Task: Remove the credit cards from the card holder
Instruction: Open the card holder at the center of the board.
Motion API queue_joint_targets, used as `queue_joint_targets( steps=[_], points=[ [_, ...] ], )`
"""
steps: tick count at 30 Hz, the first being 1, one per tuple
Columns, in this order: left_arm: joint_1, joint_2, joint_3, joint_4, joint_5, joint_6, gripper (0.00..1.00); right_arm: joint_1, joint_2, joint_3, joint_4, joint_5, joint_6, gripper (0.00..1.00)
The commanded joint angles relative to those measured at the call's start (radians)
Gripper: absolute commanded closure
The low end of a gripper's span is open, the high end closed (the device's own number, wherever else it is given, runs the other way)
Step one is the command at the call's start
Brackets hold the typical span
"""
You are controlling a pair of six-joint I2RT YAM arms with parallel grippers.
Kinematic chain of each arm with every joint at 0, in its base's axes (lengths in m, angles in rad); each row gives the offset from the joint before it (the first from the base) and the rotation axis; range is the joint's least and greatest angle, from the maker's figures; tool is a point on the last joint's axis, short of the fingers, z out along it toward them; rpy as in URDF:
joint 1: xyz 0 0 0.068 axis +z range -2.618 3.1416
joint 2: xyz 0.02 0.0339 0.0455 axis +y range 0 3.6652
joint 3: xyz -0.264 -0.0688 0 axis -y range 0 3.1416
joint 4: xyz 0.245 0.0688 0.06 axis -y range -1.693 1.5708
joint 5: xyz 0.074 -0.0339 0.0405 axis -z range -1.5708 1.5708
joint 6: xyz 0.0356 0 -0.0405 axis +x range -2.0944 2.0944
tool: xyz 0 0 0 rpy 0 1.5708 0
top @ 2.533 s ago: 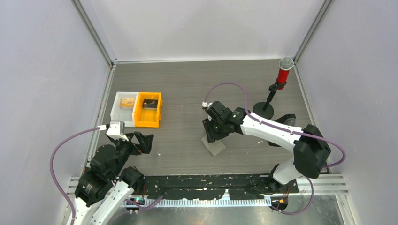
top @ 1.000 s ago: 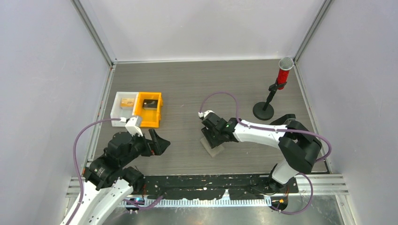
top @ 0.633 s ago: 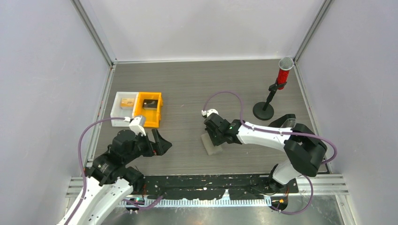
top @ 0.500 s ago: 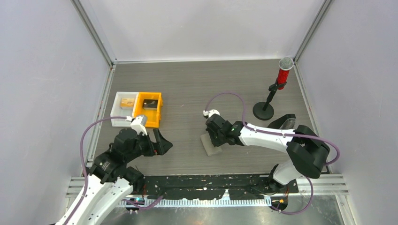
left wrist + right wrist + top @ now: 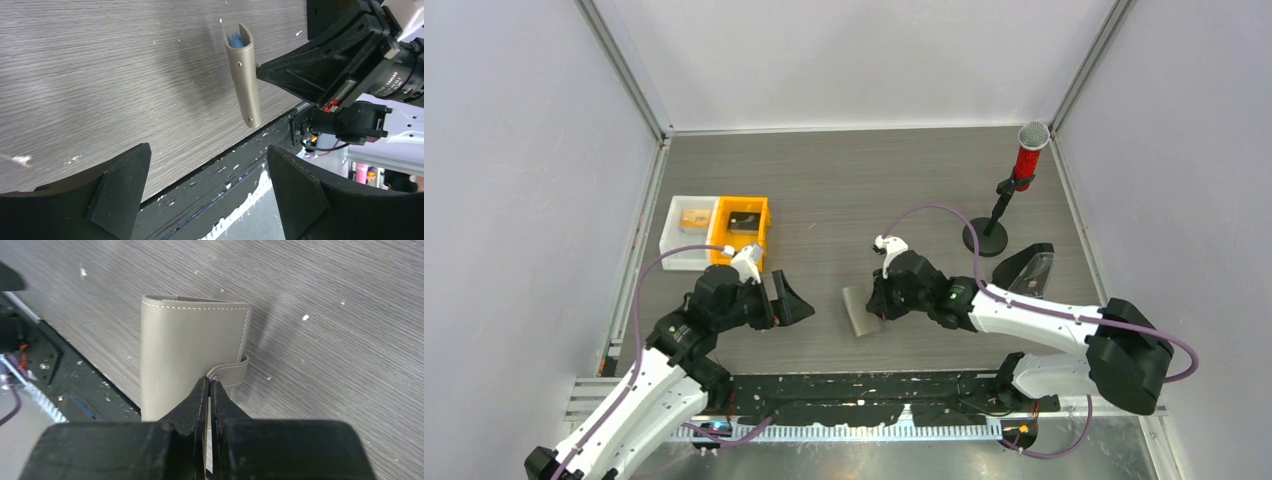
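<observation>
card holder [image 5: 190, 345]: matt grey leather look, smooth, pale stitching at rim, two small metal studs. table [image 5: 325, 340]: grey wood-grain, matt, white flecks. my left gripper [image 5: 207, 150], right gripper [image 5: 209, 385]: black matt plastic.

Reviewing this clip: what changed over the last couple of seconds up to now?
The right end effector came down and closed on the strap of the card holder, which shifted slightly left and now stands up on edge. The left end effector, open, swung right toward it. The bins, microphone and black stand stayed put.
</observation>
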Motion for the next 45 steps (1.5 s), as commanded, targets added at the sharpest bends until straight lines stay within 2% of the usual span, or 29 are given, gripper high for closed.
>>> queue_joint_targets(
  steps=[1, 4, 7, 15, 18, 25, 36, 45],
  points=[
    [-0.004, 0.054, -0.038, 0.256, 0.103, -0.068, 0.1, 0.006, -0.07, -0.025, 0.151, -0.063, 0.053, 0.95],
    [-0.005, 0.097, -0.068, 0.378, 0.144, -0.095, 0.07, 0.006, -0.081, -0.027, 0.152, -0.075, 0.062, 0.95],
    [-0.005, 0.161, -0.095, 0.502, 0.199, -0.134, 0.09, 0.006, -0.094, -0.042, 0.193, -0.081, 0.07, 0.95],
    [-0.055, 0.371, -0.069, 0.625, 0.21, -0.14, 0.13, 0.006, -0.1, -0.064, 0.213, -0.095, 0.091, 0.95],
    [-0.09, 0.447, -0.042, 0.629, 0.192, -0.116, 0.12, 0.007, -0.107, -0.067, 0.214, -0.098, 0.093, 0.95],
    [-0.124, 0.591, -0.002, 0.616, 0.147, -0.074, 0.22, 0.006, -0.154, -0.101, 0.22, -0.105, 0.09, 0.95],
    [-0.139, 0.729, -0.004, 0.588, 0.066, -0.042, 0.33, 0.006, -0.169, -0.183, 0.254, -0.08, 0.103, 0.95],
    [-0.166, 0.802, 0.019, 0.54, 0.047, -0.039, 0.37, 0.006, -0.192, -0.205, 0.28, -0.077, 0.098, 0.95]
  ],
)
